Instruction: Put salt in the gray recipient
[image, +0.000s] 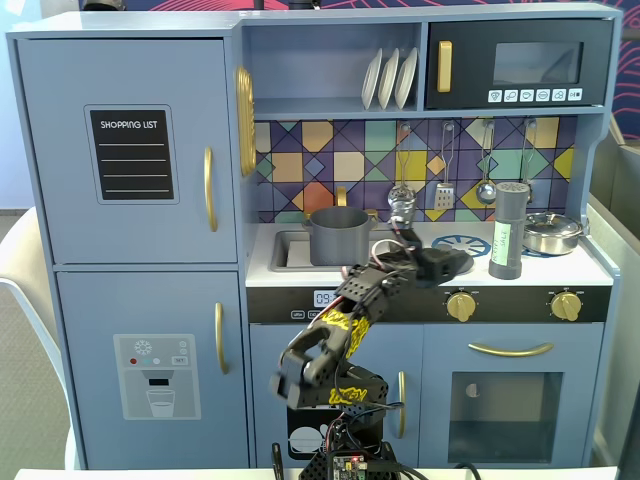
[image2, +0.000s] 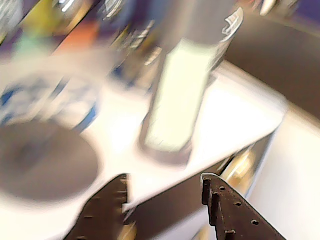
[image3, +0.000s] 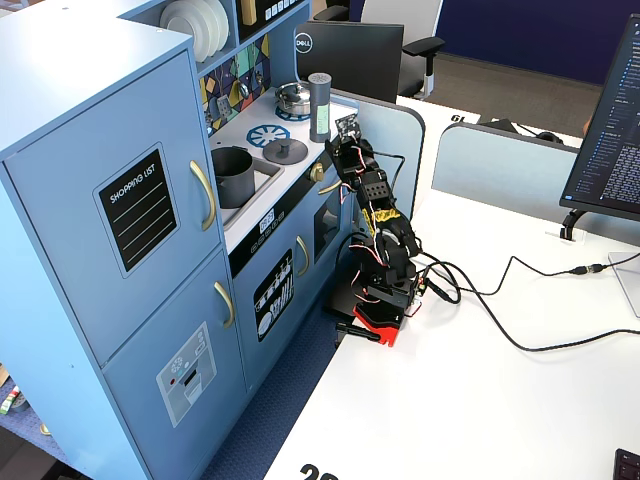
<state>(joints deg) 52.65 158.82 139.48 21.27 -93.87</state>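
In the wrist view our gripper (image2: 165, 197) has its jaws spread and empty, with the salt (image2: 182, 85) upright at twelve o'clock, untouched on the counter. The gray recipient (image: 338, 236) sits in the sink at the shaker's nine o'clock. Approaching off-centre, we could topple the tall, slim shaker.

One robot arm (image: 345, 320) reaches toward a toy kitchen holding one salt shaker (image: 508, 231), one dark-gray pot (image: 338, 236), one flat gray lid (image3: 284, 150) and one shiny silver pan (image: 553, 232). Three white plates (image: 390, 78) stand in the upper shelf. Four utensils (image: 444, 190) hang on the tiled backsplash. Two gold knobs (image: 461, 305) front the stove.
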